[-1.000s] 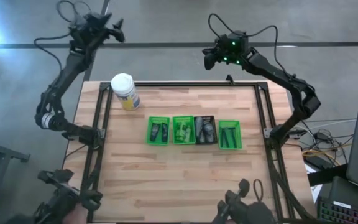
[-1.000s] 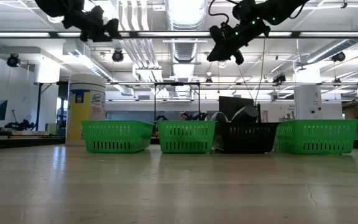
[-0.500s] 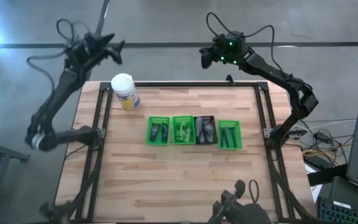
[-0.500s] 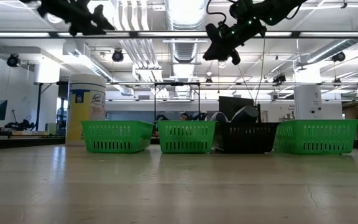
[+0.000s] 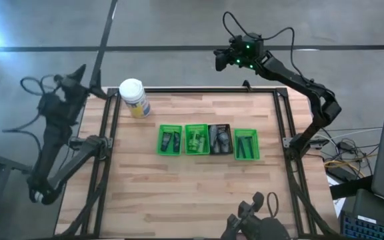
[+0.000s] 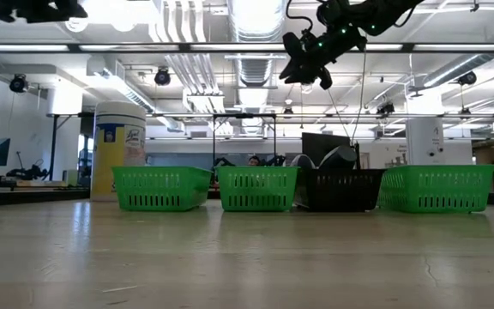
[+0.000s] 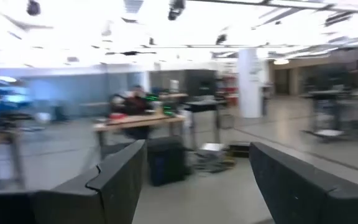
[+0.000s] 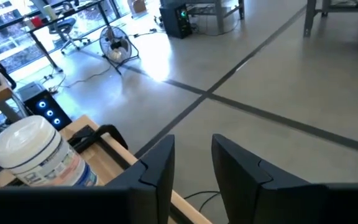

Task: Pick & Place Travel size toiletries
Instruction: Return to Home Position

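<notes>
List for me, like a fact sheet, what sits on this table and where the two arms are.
left green bin: dark tubes
second green bin: green bottles
black bin: grey items
right green bin: dark sticks
white canister: upright, far left corner of the table
left tool: open, empty, off the table's left side
right tool: open, empty, high beyond the table's far edge

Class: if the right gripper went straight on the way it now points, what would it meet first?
Probably the floor: the right gripper points out past the table, and nothing shows in its line. The canister lies off to one side. Depth is unclear.
</notes>
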{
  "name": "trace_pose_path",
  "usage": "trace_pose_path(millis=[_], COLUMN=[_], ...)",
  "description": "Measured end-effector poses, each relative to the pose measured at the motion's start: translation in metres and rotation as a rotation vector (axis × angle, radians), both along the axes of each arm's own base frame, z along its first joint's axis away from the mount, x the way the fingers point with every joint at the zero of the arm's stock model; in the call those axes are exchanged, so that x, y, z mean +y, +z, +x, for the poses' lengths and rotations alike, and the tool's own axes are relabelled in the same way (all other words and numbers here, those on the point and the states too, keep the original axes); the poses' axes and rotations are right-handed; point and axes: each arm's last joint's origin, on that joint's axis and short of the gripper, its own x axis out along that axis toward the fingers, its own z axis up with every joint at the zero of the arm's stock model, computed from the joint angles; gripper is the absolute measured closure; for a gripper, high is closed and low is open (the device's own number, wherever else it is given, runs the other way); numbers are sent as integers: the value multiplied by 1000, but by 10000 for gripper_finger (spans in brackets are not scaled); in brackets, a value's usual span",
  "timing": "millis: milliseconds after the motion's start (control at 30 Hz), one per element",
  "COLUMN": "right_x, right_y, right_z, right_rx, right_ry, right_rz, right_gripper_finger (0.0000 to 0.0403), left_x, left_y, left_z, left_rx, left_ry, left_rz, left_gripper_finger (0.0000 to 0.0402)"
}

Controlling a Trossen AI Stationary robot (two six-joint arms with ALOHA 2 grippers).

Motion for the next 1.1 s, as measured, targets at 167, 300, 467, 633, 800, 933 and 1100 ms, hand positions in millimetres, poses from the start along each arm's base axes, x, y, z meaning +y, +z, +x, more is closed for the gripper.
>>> trace_pose_path(millis=[167, 300, 467, 633, 800, 933, 1100], right_x=[0, 0, 0, 0, 0, 0, 0], right_y=[0, 0, 0, 0, -1, -1, -1], right_z=[0, 0, 0, 0, 0, 0, 0], right_rx=[-5, -3, 0, -2, -1, 6, 12], right_ry=[-2, -8, -20, -21, -20, -19, -17], right_rz=[6, 5, 3, 6, 6, 8, 3], right_gripper_finger=[285, 274, 262, 252, 243, 236, 229], left_x=[-16, -16, -5, 0, 2, 4, 8], left_y=[-23, -49, -86, -103, -110, -116, -129], left_z=[-11, -11, -9, -12, -16, -14, -12], left_rx=[14, 19, 7, 123, 60, -87, -150], left_ry=[109, 132, 205, 418, 572, 532, 514], left_rz=[35, 7, -93, -138, -154, -180, -223], left_gripper_finger=[113, 112, 113, 112, 112, 113, 113])
